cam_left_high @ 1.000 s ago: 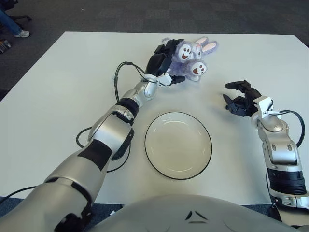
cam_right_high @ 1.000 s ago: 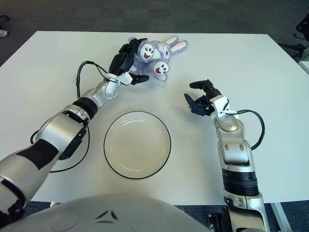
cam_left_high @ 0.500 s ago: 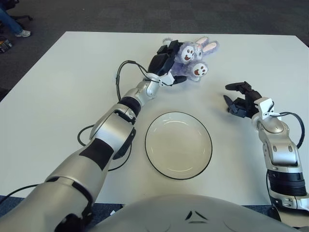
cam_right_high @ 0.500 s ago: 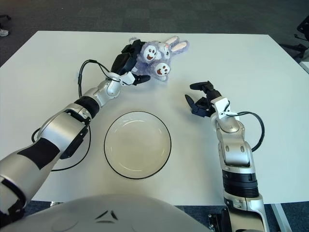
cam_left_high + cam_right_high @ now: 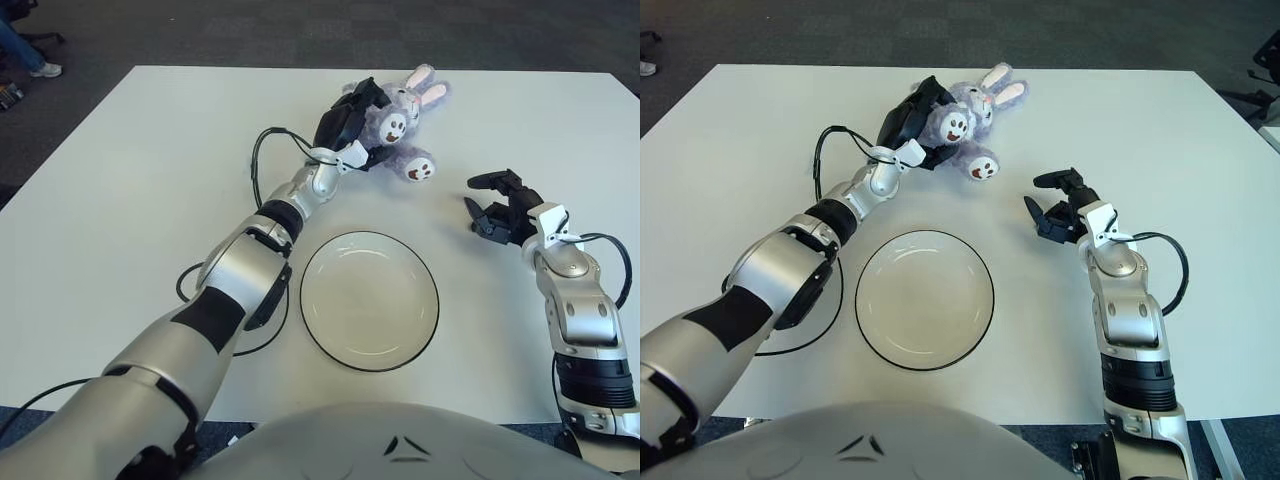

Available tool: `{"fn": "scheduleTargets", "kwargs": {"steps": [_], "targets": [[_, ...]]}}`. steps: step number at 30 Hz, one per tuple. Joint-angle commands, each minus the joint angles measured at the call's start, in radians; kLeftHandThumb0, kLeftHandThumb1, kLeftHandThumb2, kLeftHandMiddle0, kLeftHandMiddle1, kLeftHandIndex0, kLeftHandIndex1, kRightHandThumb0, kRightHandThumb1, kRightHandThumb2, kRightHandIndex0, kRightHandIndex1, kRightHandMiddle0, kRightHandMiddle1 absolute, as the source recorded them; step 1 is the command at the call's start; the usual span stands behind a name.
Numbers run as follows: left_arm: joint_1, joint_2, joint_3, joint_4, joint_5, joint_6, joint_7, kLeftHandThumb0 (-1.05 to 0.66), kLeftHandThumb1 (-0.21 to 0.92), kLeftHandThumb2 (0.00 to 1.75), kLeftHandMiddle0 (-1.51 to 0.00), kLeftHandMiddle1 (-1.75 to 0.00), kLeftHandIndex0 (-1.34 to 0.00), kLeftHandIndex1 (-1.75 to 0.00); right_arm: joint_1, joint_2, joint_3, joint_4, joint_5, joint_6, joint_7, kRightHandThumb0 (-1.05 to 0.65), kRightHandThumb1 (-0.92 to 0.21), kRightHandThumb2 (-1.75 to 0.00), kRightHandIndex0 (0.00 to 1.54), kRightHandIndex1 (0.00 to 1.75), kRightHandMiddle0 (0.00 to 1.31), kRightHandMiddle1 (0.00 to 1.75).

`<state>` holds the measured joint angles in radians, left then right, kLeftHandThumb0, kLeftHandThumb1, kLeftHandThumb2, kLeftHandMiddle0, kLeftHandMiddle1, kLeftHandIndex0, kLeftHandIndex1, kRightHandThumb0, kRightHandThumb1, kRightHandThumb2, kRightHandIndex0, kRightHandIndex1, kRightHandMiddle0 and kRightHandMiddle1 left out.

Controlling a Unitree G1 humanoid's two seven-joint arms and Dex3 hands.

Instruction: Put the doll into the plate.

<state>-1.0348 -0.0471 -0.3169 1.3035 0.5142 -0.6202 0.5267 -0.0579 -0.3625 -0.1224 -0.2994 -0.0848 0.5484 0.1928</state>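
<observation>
Our left hand [image 5: 345, 128] is clamped on the doll [image 5: 396, 125] near the far edge of the white desk [image 5: 130, 190], which stands on dark carpet [image 5: 250, 30]. The plate [image 5: 369, 300] sits toward the near edge. Our right hand [image 5: 503, 205], fingers loosely apart, shows near the right edge.

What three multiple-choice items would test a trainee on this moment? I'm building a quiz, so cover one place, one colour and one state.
1. Where is the doll?
A. in the plate
B. on the table beyond the plate, at the far side
C. on the floor

2. What colour is the plate?
A. white with a dark rim
B. solid red
C. blue with dots

3. What is the left hand doing?
A. hanging below the table
B. pressing on the plate
C. at the doll, fingers closed on it

Answers:
1 B, the doll lies on the white table past the plate.
2 A, the dish is white with a thin dark edge and holds nothing.
3 C, the left hand's dark fingers wrap the doll's side, while the right hand shows to the right of the plate, holding nothing.
</observation>
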Motion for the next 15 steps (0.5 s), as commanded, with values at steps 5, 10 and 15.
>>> {"fn": "scheduleTargets", "kwargs": {"steps": [5, 10, 15], "targets": [[-0.015, -0.009, 0.014, 0.005, -0.01, 0.022, 0.017, -0.01, 0.3, 1.34, -0.52, -1.74, -0.49, -1.74, 0.016, -0.011, 0.001, 0.012, 0.01, -0.017, 0.022, -0.5, -0.61, -0.91, 0.46, 1.6, 0.0, 1.44], [-0.012, -0.013, 0.021, 0.004, -0.011, 0.024, 0.027, -0.01, 0.27, 1.37, -0.54, -1.75, -0.52, -1.74, 0.02, -0.017, 0.008, 0.018, 0.0, -0.023, 0.029, -0.5, -0.61, -0.92, 0.45, 1.43, 0.0, 1.44], [-0.012, -0.017, 0.024, 0.003, -0.01, 0.028, 0.042, -0.01, 0.24, 1.41, -0.56, -1.75, -0.55, -1.73, 0.024, -0.02, 0.011, 0.022, -0.002, -0.04, 0.032, -0.53, -0.64, -0.89, 0.48, 1.45, 0.0, 1.4]]}}
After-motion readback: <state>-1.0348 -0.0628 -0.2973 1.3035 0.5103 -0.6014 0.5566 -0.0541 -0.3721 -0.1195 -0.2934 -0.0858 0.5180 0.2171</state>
